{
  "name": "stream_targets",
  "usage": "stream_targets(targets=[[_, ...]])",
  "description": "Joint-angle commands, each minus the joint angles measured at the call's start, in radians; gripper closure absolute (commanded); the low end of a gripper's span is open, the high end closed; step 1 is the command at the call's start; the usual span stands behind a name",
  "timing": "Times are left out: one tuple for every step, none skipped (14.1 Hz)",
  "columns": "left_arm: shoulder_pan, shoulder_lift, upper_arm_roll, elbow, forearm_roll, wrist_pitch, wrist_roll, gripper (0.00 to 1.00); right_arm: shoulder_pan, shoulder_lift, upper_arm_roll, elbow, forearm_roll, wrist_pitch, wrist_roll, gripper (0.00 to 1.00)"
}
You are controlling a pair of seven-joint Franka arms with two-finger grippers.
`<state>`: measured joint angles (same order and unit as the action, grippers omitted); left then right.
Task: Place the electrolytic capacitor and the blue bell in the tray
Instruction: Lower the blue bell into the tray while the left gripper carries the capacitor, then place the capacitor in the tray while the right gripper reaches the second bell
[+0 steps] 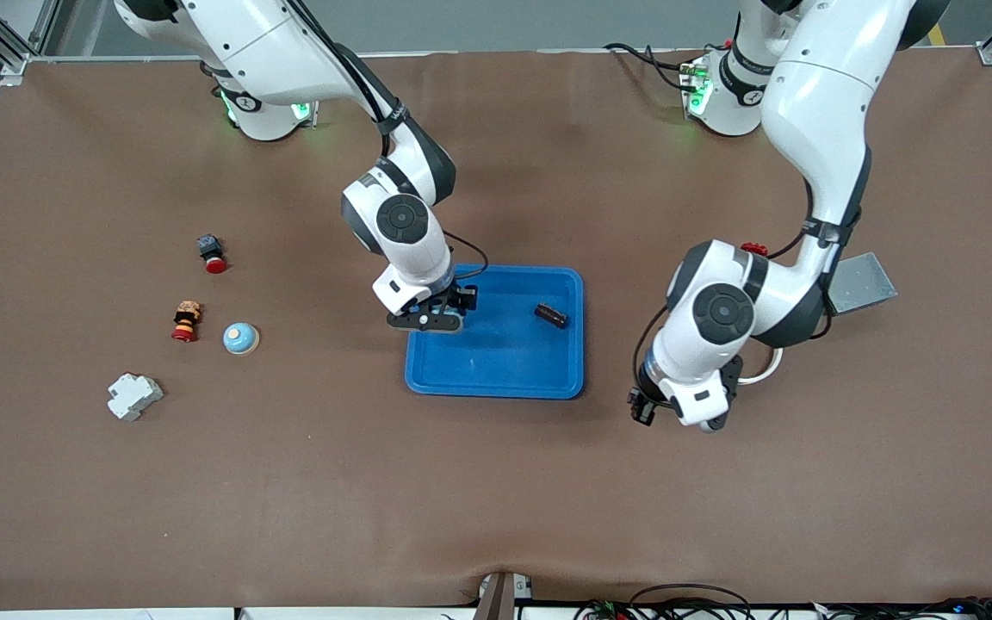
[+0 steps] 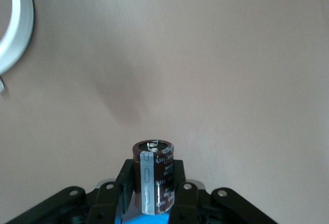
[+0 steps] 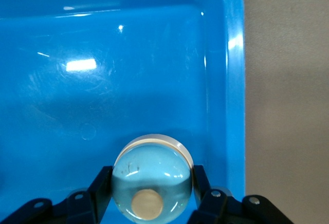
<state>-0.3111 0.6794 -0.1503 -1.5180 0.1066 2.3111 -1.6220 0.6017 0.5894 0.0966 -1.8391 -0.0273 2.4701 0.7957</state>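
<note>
The bright blue tray (image 1: 496,386) lies mid-table. My right gripper (image 1: 429,320) hangs over the tray's corner toward the right arm's end. In the right wrist view it (image 3: 152,196) is shut on a pale blue bell (image 3: 152,175) just above the tray floor (image 3: 154,54). My left gripper (image 1: 644,408) is over bare table beside the tray, toward the left arm's end. In the left wrist view it (image 2: 154,196) is shut on an upright dark brown electrolytic capacitor (image 2: 154,175). Another dark capacitor (image 1: 551,315) lies in the tray. Another blue bell (image 1: 240,338) sits on the table toward the right arm's end.
Near that bell are a red push button (image 1: 212,254), a red, yellow and black stacked part (image 1: 187,321) and a white breaker block (image 1: 133,396). A grey metal plate (image 1: 862,282) lies by the left arm. A white curved handle (image 2: 15,29) shows in the left wrist view.
</note>
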Motion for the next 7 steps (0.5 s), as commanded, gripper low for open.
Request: stream_targets(targets=[[-0.063, 0.011, 0.006, 0.024, -0.021, -0.010, -0.070, 1.00, 0.013, 0.038, -0.008, 0.043, -0.005, -0.003, 0.016, 0.78], [-0.084, 0.023, 0.006, 0.041, -0.021, -0.010, -0.091, 1.00, 0.018, 0.044, -0.008, 0.049, -0.005, -0.004, 0.016, 0.78], [-0.107, 0.032, 0.006, 0.045, -0.022, -0.010, -0.105, 1.00, 0.020, 0.047, -0.008, 0.054, -0.005, -0.004, 0.016, 0.78], [-0.115, 0.035, 0.006, 0.050, -0.022, -0.010, -0.107, 1.00, 0.021, 0.049, -0.008, 0.054, -0.005, -0.005, 0.016, 0.77], [-0.124, 0.040, 0.006, 0.052, -0.022, -0.010, -0.108, 1.00, 0.021, 0.049, -0.008, 0.054, -0.005, -0.007, 0.016, 0.74], [-0.141, 0.043, 0.006, 0.052, -0.022, -0.010, -0.108, 1.00, 0.021, 0.049, -0.008, 0.054, -0.005, -0.008, 0.013, 0.70], [-0.163, 0.055, 0.006, 0.053, -0.022, -0.009, -0.111, 1.00, 0.021, 0.049, -0.008, 0.054, -0.005, -0.010, 0.008, 0.62]])
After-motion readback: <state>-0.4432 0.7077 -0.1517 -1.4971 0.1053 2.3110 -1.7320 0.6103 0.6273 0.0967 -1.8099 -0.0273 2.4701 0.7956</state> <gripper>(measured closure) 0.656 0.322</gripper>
